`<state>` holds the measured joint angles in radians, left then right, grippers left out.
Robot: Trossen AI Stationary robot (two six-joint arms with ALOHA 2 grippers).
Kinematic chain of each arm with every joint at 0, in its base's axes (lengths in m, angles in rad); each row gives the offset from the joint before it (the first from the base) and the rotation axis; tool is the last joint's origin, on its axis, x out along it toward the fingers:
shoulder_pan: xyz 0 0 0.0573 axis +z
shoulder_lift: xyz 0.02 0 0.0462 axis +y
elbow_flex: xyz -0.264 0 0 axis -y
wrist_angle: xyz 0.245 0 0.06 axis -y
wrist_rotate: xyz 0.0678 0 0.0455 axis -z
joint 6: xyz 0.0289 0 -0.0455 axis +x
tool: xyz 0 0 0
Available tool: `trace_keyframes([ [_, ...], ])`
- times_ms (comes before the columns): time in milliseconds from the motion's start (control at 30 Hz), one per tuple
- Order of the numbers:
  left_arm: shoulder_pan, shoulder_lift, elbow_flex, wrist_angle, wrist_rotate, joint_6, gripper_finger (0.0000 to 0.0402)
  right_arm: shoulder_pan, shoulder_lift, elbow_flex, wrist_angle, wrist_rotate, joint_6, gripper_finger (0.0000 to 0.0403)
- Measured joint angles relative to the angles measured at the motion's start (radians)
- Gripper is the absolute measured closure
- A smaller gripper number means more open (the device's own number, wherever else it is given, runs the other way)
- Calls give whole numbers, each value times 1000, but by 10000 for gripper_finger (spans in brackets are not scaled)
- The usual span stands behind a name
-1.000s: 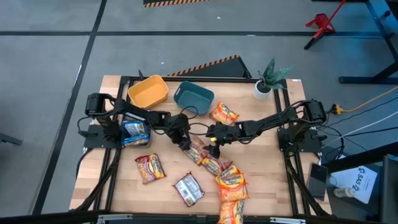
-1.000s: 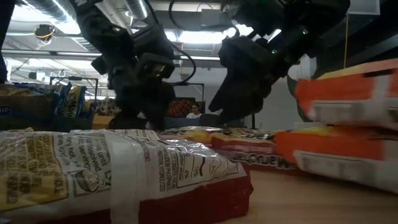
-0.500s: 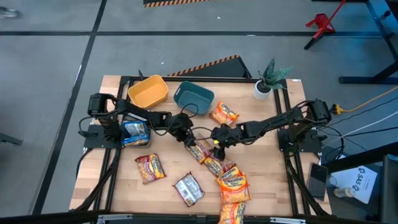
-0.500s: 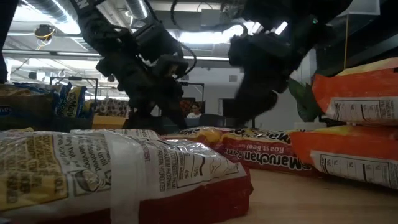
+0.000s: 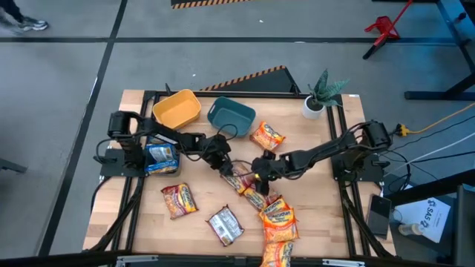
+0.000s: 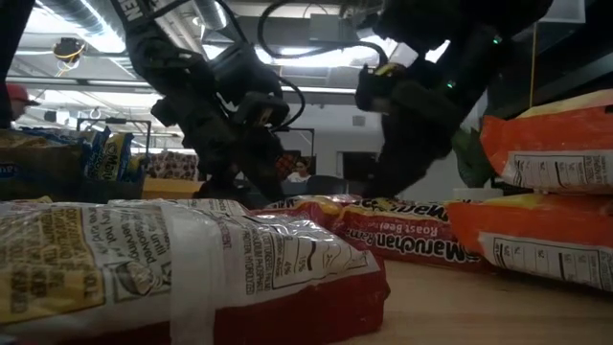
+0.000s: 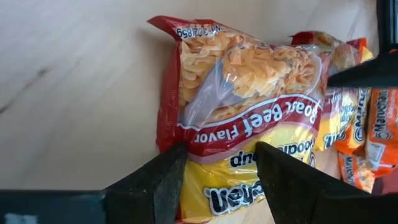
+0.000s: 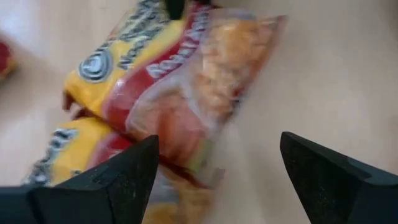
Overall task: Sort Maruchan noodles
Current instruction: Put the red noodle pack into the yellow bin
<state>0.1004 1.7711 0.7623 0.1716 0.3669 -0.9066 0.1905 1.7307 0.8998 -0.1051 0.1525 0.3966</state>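
A red roast beef Maruchan packet [image 5: 237, 180] lies flat on the table between both grippers, at the far end of a row of red and orange packets [image 5: 276, 216]. My left gripper [image 5: 223, 161] is open just left of it. In the left wrist view its fingers [image 7: 166, 180] stand on either side of the packet's yellow end [image 7: 217, 186]. My right gripper [image 5: 261, 170] hovers wide open over the same packet [image 8: 186, 93]. Single packets lie apart: orange [image 5: 267, 135], red [image 5: 178, 199], silver [image 5: 224, 225]. My left gripper comes at the roast beef packet's yellow end [image 7: 214, 168] slanting down from the table's left, with its open fingers across the packet's width. I cannot tell whether they touch it. The packet lies flat on the table.
A yellow bin [image 5: 177, 108] and a teal bin [image 5: 231, 115] stand at the far edge, and a potted plant [image 5: 320, 93] at the far right corner. A blue packet [image 5: 161, 158] lies by the left arm's base. Bare wood shows at the near left and the right.
My right gripper has moved toward the near edge and down, over the roast beef packet. My left gripper has shifted a little to the right, toward the same packet.
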Motion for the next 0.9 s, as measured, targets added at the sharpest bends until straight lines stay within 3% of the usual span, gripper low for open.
trace_keyframes([
  [533,7,21,0,14,-43,-32,209,-71,37,1,55,-177,17,89],
  [667,8,21,0,15,-49,-33,209,-74,56,2,65,-189,15,132],
  [900,12,22,-1,21,-37,-34,209,-72,61,5,63,-194,22,248],
])
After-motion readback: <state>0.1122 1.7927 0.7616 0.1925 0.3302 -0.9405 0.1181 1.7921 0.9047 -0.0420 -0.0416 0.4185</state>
